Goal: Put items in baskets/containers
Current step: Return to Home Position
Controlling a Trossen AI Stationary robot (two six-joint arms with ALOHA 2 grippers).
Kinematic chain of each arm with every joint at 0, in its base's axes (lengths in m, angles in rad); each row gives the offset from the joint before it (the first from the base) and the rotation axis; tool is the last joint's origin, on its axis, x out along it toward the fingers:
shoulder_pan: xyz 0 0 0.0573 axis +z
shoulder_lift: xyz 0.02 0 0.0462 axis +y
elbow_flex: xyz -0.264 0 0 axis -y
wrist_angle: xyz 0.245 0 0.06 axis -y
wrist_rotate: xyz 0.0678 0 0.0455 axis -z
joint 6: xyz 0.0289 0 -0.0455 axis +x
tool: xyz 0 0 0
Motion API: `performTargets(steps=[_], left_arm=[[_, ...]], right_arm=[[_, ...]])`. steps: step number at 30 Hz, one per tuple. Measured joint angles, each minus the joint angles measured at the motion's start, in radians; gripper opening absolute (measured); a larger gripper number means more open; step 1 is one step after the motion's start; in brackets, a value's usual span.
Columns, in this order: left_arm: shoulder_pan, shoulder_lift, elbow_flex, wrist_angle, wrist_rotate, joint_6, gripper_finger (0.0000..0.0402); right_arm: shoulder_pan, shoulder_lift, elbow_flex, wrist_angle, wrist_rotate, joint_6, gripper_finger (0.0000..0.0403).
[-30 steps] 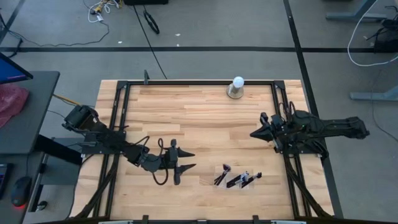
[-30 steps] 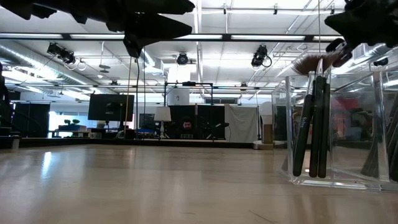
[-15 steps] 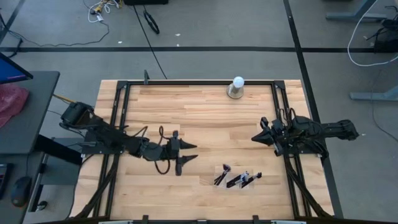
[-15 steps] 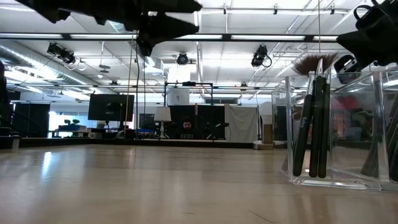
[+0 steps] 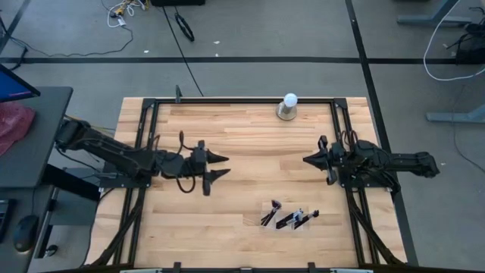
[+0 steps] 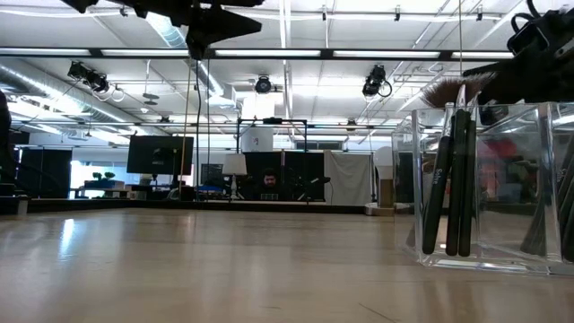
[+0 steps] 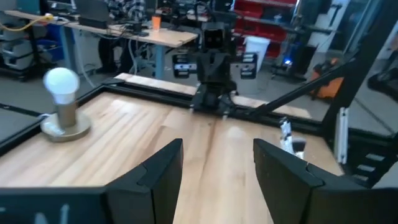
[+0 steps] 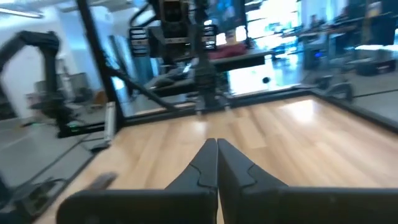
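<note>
The clear tray (image 6: pixel 511 179) stands near the front edge of the worktop (image 5: pixel 242 129), with slim dark-handled brushes (image 6: pixel 448 188) upright inside. My left tool (image 5: pixel 225 165) hangs half open and empty, and my right tool (image 5: pixel 306 161) is pinched closed.

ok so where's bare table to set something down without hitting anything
The widest bare patch of the table lies between the open left gripper and the shut right gripper, reaching back to the white ball on its base. The near left corner is bare. Crowded: the near edge right of centre, where the clear tray holds the brushes.
</note>
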Motion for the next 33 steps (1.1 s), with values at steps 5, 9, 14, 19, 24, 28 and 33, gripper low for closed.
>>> performTargets(steps=[5, 9, 14, 19, 24, 28, 33], left_arm=[[0.008, -0.072, 0.0, -0.093, -0.02, 0.008, 0.0197], [0.024, -0.107, 0.0, -0.157, -0.024, 0.012, 0.0197], [0.069, -0.15, -0.012, -0.246, -0.016, 0.027, 0.0197], [0.134, -0.224, -0.159, -0.151, 0.047, 0.018, 0.017], [0.204, -0.335, -0.364, 0.042, 0.135, 0.008, 0.0098], [0.262, -0.482, -0.478, 0.067, 0.158, -0.012, 0.0029], [0.317, -0.709, -0.591, 0.048, 0.252, -0.029, 0.0008]], right_arm=[[-0.014, 0.004, 0.0, -0.009, 0.048, -0.02, 0.0], [-0.014, 0.019, 0.0, -0.009, 0.045, -0.005, 0.0], [-0.013, 0.025, 0.0, -0.009, 0.045, 0.015, 0.0015], [-0.013, 0.025, 0.0, -0.009, 0.045, 0.015, 0.0026], [-0.013, 0.025, 0.001, -0.008, 0.045, 0.015, 0.0027], [-0.013, 0.025, 0.001, -0.008, 0.045, 0.015, 0.0027], [-0.013, 0.026, 0.001, -0.008, 0.045, 0.015, 0.0027]])
